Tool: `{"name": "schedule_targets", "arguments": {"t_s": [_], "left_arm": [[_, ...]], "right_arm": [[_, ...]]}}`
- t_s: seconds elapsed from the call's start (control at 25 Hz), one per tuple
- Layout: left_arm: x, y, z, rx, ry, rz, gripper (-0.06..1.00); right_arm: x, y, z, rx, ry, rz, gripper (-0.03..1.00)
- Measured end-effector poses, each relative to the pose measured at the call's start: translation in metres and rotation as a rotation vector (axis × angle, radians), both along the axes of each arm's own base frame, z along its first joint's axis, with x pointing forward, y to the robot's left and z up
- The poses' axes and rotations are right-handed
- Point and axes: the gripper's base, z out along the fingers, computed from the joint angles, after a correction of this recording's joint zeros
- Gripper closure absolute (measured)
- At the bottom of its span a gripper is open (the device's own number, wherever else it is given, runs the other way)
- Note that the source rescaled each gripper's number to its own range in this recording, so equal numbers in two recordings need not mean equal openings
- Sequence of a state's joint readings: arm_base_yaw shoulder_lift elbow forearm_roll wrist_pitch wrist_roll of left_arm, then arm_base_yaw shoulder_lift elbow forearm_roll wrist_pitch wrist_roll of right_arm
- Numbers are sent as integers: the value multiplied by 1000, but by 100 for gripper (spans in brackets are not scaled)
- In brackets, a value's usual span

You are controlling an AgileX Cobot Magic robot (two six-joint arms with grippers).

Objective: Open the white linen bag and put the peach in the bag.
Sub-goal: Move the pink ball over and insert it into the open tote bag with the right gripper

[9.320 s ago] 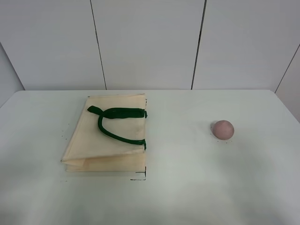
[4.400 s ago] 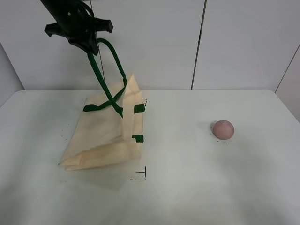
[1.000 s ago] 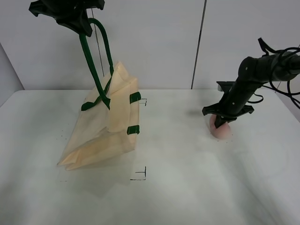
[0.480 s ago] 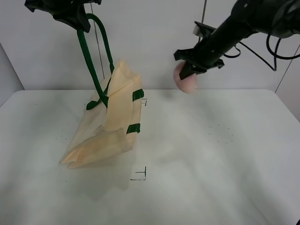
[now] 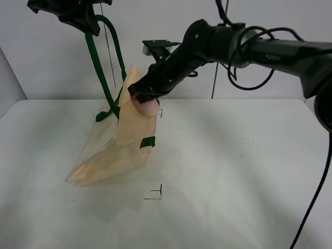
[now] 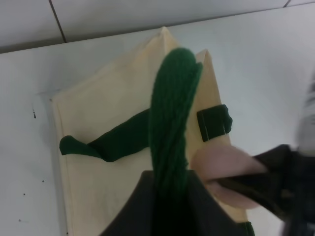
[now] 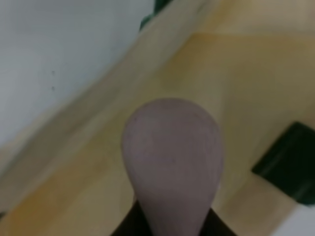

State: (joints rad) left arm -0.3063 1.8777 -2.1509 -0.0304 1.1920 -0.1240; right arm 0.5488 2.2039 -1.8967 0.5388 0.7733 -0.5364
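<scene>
Exterior high shows the right gripper [image 5: 144, 98] clamped on the peach [image 5: 148, 107] just above the white linen bag [image 5: 127, 136], apparently over its mouth, while the left gripper [image 5: 84, 22] grips a green handle [image 5: 98, 62], holding it up.

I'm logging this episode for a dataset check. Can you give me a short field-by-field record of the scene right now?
bag: white linen bag, rim end lifted, lower end resting on the table
handle: green strap handle, pulled upward
left gripper: shut on the green strap handle, high above the table
right gripper: shut on the peach
peach: held at the bag's raised rim, not released
bag opening: cannot tell how wide it is
</scene>
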Motion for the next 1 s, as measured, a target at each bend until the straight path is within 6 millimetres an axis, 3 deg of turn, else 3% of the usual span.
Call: {"name": "schedule_targets", "arguments": {"t_s": [0.16,0.76,0.84,1.0], "left_arm": [[0,0,0,0,0,0,94],[-1,-2,0,-18,6,-8,94],[-1,-2,0,-18,6,-8,94],[-1,-2,0,-19,6,-9,94]], "right_arm": [[4,10,-27,19,-21,92,97],[6,38,-79,118,-44,140,96],[5,40,-81,112,-55,152,82],[6,41,-81,106,-74,150,18]]}}
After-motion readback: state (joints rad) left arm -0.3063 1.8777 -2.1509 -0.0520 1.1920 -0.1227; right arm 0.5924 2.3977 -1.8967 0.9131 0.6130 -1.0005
